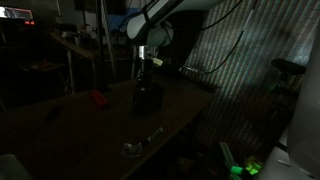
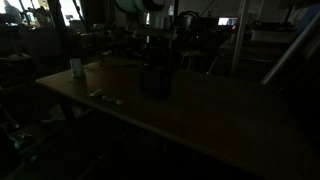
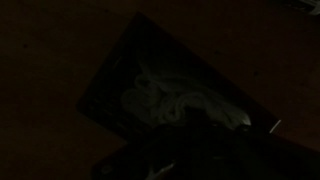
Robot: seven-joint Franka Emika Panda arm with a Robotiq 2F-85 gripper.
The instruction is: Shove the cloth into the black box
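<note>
The scene is very dark. The black box point(image 1: 148, 97) stands on the table in both exterior views point(image 2: 156, 80). My gripper point(image 1: 148, 66) hangs straight above the box, close to its top, and also shows in an exterior view point(image 2: 154, 50). In the wrist view the box point(image 3: 105, 95) lies open below me with the pale crumpled cloth point(image 3: 175, 100) inside it. The gripper's fingers are lost in the dark at the bottom of the wrist view, so I cannot tell whether they are open or shut.
A small red object point(image 1: 97, 98) lies on the table beside the box. A metal item point(image 1: 150, 134) and a roundish object point(image 1: 132, 150) lie near the table's front edge. A small container point(image 2: 77, 68) and a flat item point(image 2: 104, 97) sit on the table.
</note>
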